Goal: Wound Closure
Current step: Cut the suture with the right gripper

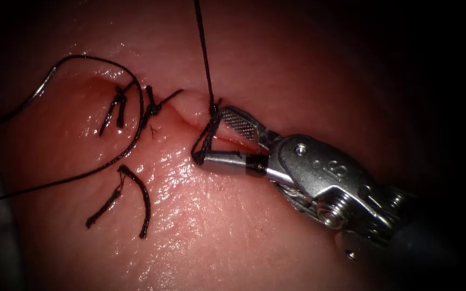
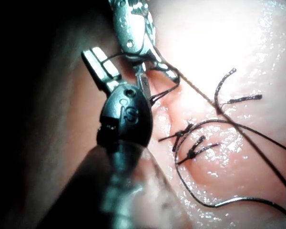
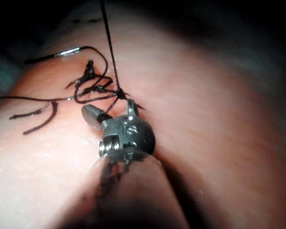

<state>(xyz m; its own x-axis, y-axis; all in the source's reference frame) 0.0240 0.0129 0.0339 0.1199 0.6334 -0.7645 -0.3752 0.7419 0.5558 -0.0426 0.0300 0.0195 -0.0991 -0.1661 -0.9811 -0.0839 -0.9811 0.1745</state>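
Black thread (image 1: 205,59) runs up past the frame edge from a knot at the cut (image 1: 190,116); the right tool (image 1: 211,137) straddles it, jaws apart, holding nothing. Needle (image 1: 39,91) tip hidden.

The tissue (image 1: 200,226) is seen as wet and glossy, pink, with bright glints on its soft, smooth surface. The right tool (image 1: 217,137) is made of polished grey metal; a cross-hatched, rough grip face is shown on one finger (image 1: 241,124). The thread (image 1: 203,48) is dark, matt and braided, as are the cut ends (image 1: 136,199).
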